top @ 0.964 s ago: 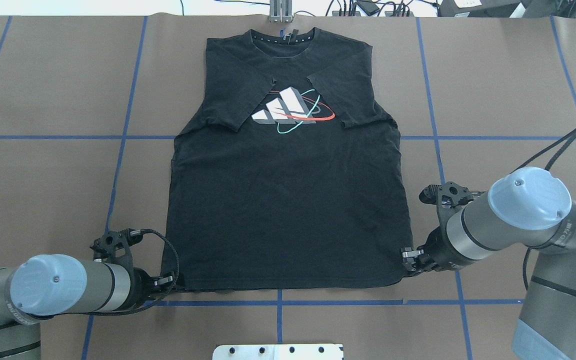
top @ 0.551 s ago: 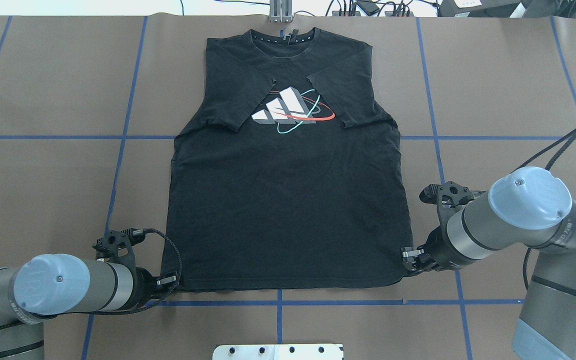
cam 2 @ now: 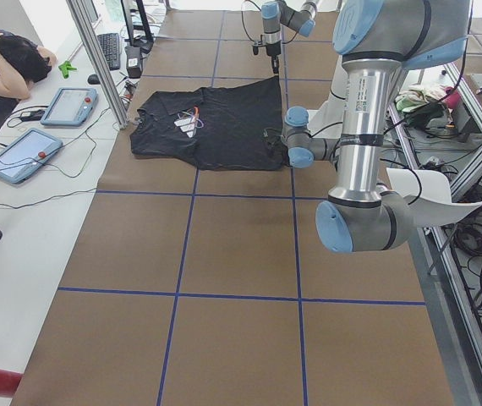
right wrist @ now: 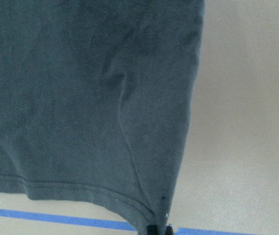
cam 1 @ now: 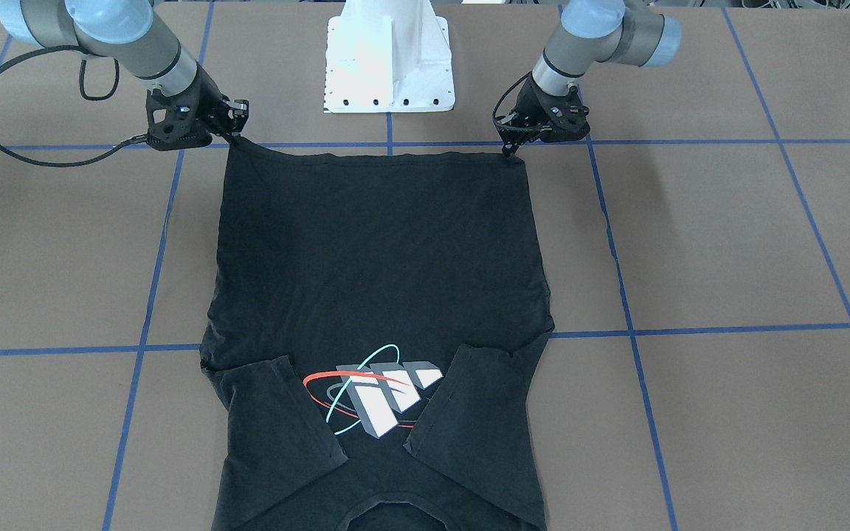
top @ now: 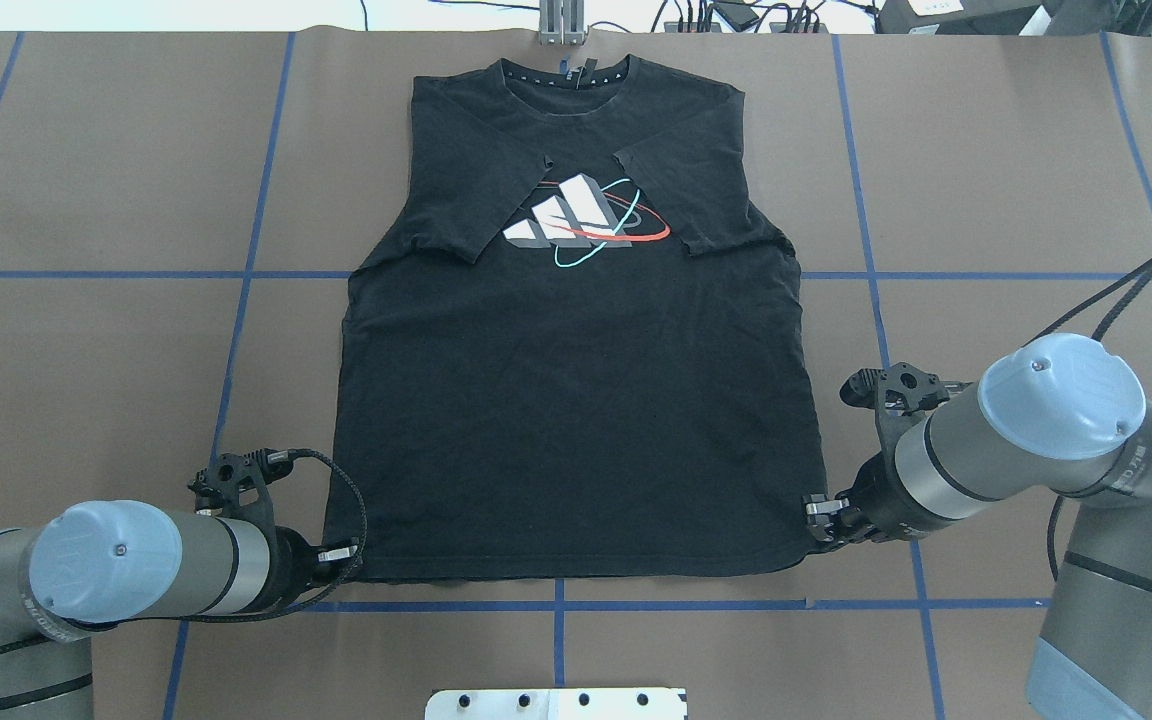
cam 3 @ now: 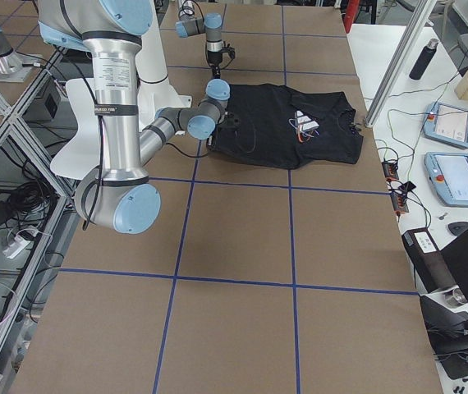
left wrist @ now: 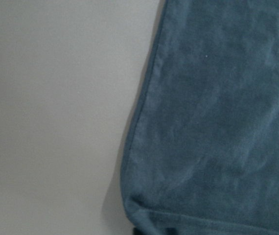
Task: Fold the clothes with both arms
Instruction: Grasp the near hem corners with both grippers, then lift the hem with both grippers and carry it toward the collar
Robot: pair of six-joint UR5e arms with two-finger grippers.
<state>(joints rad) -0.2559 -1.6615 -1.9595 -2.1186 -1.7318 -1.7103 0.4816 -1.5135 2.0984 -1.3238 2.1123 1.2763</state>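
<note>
My right end effector (top: 814,520) is clenching one hem corner of the black T-shirt (top: 576,420). In the right wrist view the fabric is puckering into a ridge that is running up from the pinch. My left end effector (top: 339,553) is sitting at the opposite hem corner and touching it, and its jaws are closing on the fabric. The hem is lying nearest the white pedestal (cam 1: 389,66), and the shirt is stretching away from it, flat and front up on the brown desk (top: 86,350). Both sleeves (top: 476,200) are lying folded inward over the chest, partly covering the logo (top: 581,222). The collar (top: 566,75) is lying at the end farthest from the pedestal.
</note>
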